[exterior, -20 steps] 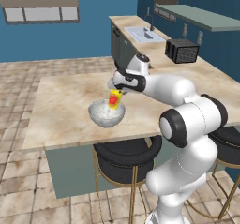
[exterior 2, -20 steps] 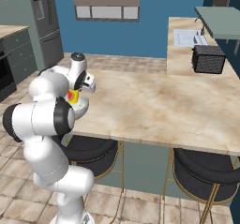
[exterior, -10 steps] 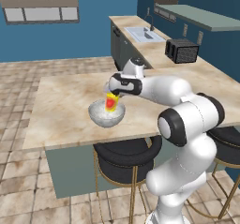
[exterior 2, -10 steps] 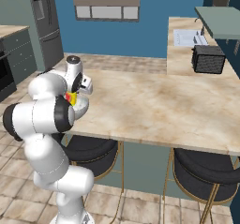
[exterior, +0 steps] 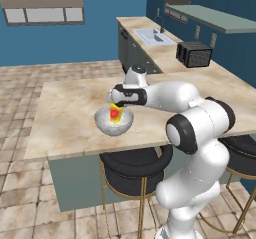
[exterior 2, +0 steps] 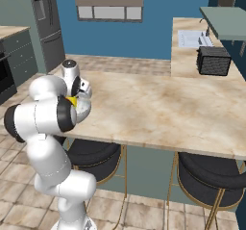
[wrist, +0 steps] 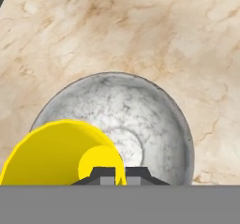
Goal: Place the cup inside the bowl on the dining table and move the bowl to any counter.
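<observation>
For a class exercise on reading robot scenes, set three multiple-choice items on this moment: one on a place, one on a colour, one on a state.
1. Where is the bowl?
A. on the floor
B. on the dining table
C. in the sink

2. What colour is the cup?
A. yellow
B. blue
C. black

3. What is the gripper doing?
A. open above the toaster
B. shut on the cup, over the bowl
C. shut on a stool

Answers:
1. B, it rests on the marble top near the edge.
2. A, yellow rim and wall in the hand view.
3. B, the fingertips pinch the cup's wall.
</observation>
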